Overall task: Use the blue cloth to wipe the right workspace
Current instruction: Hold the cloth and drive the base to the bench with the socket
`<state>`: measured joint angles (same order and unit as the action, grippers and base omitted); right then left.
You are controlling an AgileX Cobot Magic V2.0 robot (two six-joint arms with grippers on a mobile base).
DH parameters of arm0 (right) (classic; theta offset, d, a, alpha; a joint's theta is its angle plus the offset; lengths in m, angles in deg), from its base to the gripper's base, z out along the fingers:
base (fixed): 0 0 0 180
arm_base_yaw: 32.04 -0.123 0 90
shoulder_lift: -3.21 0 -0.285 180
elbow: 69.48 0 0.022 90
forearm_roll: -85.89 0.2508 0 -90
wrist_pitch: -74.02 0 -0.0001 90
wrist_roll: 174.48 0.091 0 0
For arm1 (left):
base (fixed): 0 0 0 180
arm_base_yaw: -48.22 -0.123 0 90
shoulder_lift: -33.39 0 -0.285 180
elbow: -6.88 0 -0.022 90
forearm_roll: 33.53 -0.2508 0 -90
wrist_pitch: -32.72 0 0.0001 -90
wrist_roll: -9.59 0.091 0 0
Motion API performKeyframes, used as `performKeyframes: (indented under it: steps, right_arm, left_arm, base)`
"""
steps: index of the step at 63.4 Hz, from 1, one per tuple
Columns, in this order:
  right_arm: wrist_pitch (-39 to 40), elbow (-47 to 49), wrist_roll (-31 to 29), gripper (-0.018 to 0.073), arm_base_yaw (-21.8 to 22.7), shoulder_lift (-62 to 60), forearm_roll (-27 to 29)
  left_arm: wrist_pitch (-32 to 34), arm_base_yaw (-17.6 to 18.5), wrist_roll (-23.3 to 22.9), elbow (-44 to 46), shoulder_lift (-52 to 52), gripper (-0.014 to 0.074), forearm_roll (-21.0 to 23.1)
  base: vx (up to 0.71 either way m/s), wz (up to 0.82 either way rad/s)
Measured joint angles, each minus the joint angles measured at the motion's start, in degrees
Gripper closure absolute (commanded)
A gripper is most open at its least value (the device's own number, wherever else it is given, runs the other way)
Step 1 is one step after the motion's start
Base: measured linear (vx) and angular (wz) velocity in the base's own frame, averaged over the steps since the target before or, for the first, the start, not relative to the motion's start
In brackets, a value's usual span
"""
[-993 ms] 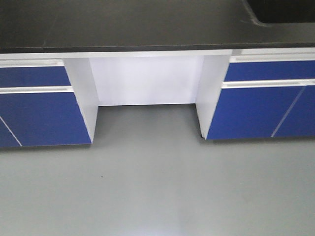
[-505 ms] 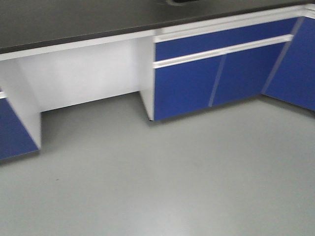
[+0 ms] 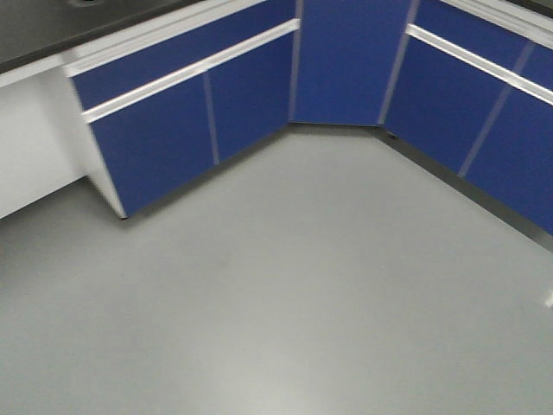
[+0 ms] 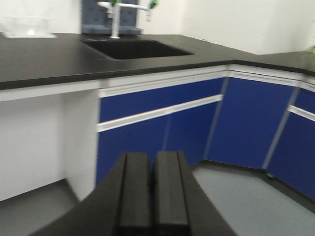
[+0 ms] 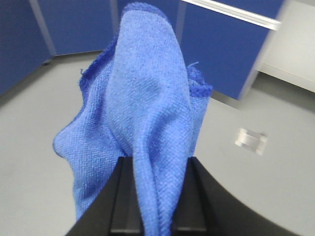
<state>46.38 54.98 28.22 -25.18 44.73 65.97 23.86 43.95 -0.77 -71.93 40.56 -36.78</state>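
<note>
Soft microfibre, light and floppy: blue cloth pinched at bunched middle by clenched right hand, held in front of blue cabinets. Left hand closed, seemingly empty.

black countertop; sink set in; clear tray on top; grey floor

Even, diffuse light is recorded. A pale sheen is noted on the smooth grey floor. Flat blue cabinet doors above that floor are smeared by blur; the bright blue woven cloth is rendered sharp.
</note>
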Motion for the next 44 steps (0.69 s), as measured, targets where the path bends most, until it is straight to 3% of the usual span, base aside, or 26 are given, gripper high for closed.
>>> performKeyframes:
  steps: [44]
  right_arm:
    - [-0.58, 0.0, 0.0, 0.0559, 0.0, 0.0, 0.0]
  left_arm:
    - [0.0, 0.06, 0.0, 0.0, 0.0, 0.0602, 0.0]
  base:
    - [-0.1, -0.7]
